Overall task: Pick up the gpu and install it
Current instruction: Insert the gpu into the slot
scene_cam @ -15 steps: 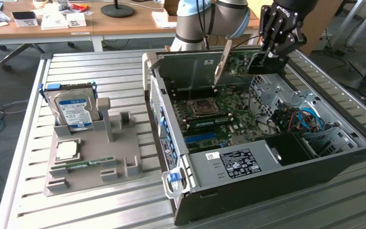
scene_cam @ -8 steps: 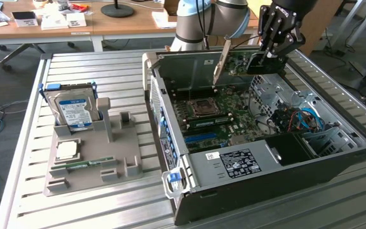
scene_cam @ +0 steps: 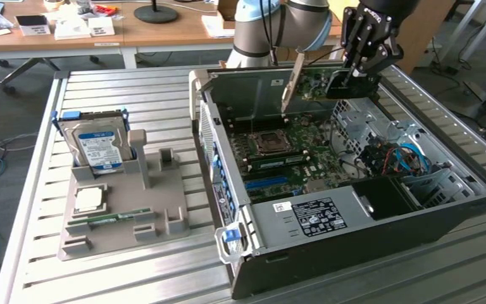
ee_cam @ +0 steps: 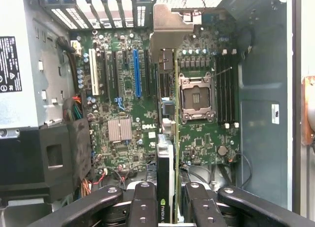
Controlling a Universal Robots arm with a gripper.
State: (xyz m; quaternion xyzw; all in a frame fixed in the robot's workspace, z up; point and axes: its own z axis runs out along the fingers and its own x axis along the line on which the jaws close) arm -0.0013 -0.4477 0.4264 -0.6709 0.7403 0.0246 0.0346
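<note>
Exterior view, tool partly closed, gripping the gpu, card upright above the motherboard inside the open computer case, wrist view, card edge-on between the fingers.

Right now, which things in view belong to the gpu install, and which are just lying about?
In the job: gpu, gripped in the claw; open case; motherboard.
Lying about: hard drive, CPU and memory stick, all on the grey holder beside the case.
</note>
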